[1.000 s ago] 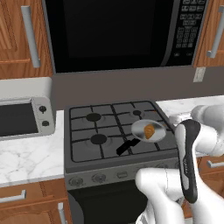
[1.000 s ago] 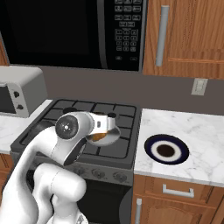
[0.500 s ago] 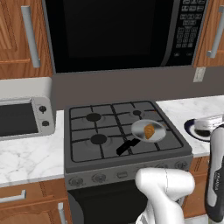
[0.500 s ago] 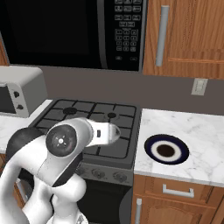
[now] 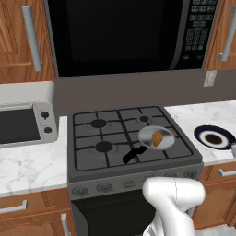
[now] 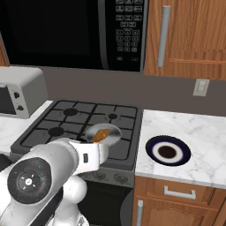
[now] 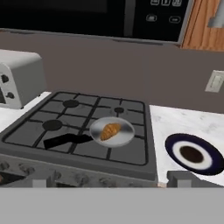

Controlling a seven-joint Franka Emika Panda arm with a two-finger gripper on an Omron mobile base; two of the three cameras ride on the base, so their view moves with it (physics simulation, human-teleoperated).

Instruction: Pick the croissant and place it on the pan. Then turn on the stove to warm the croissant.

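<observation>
**Croissant in the pan, knobs yet to be turned**

The end effector (image 7: 107,183), jaws spread wide and holding nothing, hangs in front of the stove (image 7: 78,127), higher than the stovetop and back from its front edge; the two finger tips (image 7: 38,181) show at the bottom of the hand view, well short of the pan (image 7: 113,131). On the stove's front right burner sits the pan, its black handle pointing toward the front left, and the croissant (image 7: 110,131) lies inside it, near the middle. Along the stove's front face runs the row of knobs (image 5: 133,181), none touched. Right of the stove, on the table (image 6: 203,141), rests a dark blue plate (image 6: 168,151); left of the stove stands a toaster oven (image 5: 25,123).

Placement looks done; lighting the burner remains. The main risk is choosing the wrong knob, since which one feeds the pan's burner cannot be told from here, and the croissant would stay cold. Wide jaws could also straddle a knob badly and slip off it, or the moving arm could clip the handle, which reaches toward the stove's front, and drag the pan off its burner.
</observation>
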